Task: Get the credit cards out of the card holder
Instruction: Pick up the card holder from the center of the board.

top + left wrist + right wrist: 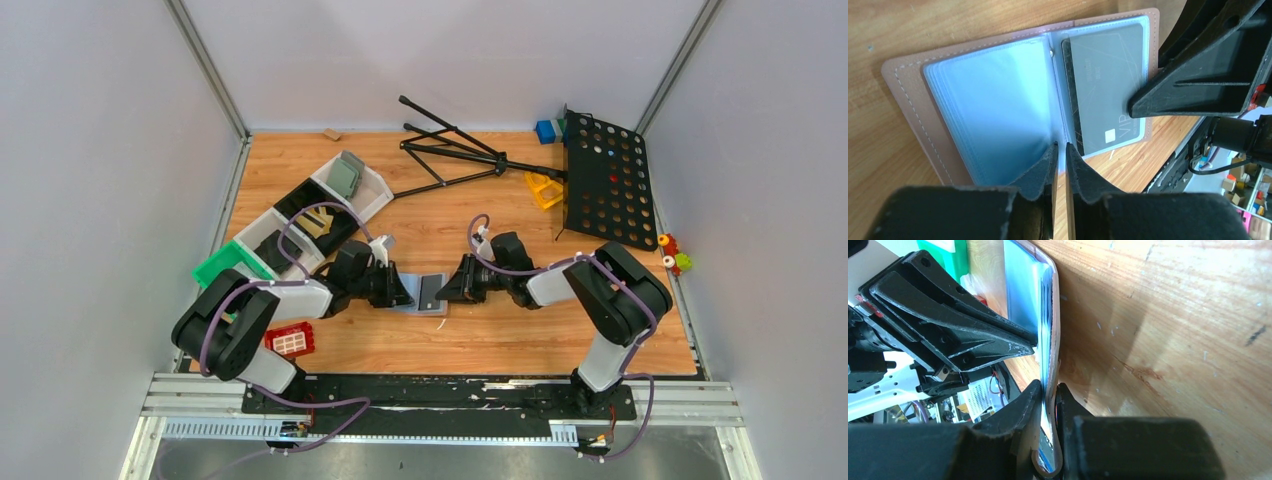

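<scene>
Wood table (500, 340), centre: card holder (988, 100) lies open, left gripper (1060, 150) slightly open by its sleeve edge at the spine, right gripper (1048, 387) clamping its right edge. Credit card (1103, 85) sits in the right page (long axis along spine), nearest the right gripper.

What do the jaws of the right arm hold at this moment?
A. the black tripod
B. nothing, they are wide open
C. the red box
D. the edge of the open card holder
D: in the right wrist view the tan edge of the card holder sits pinched between the two jaws, which are closed on it.
</scene>
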Robot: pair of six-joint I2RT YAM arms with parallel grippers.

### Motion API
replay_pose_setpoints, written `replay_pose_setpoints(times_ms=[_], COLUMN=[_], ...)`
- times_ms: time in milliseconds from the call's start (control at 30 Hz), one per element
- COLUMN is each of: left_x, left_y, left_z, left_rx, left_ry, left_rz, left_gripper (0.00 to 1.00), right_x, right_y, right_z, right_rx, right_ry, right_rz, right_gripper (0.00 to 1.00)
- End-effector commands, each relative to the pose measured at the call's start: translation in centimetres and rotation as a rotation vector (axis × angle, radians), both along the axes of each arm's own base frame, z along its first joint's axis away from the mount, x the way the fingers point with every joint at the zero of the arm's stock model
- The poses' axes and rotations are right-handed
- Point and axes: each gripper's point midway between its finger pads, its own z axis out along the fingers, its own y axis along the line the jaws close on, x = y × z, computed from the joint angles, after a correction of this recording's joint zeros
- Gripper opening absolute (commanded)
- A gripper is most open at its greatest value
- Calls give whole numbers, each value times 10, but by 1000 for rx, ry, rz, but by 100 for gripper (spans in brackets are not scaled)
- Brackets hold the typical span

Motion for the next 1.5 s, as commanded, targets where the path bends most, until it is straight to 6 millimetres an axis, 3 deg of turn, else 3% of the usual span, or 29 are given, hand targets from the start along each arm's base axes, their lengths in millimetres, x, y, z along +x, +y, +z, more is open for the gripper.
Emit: replay_pose_setpoints(times_ms=[0,400,667,1033,1200,1300,1467], left_x=[-12,-17,-18,-28,-30,-31,-35], left_y=[3,-9,-8,-19,-25,-28,-29], left_z=[7,81,104,131,142,155,175], left_rx=[5,-185,-275,-415,-489,-552,-615], left_ry=[1,-130,-158,-141,-138,-149,-189], left_rz=[-24,-58,-20,-65,-91,-102,-131], left_gripper=[18,25,40,43,37,23,10], right_x=[12,1,-13,-31,-35,-34,-29], right_y=[3,7,6,9,9,8,8], right_z=[14,70,109,132,136,131,121], right_rx=[-7,130,225,375,403,380,326], right_ry=[-108,-296,-388,-383,-376,-361,-354], right_rz=[15,116,163,228,240,234,218], right_gripper=[12,9,9,9,9,9,8])
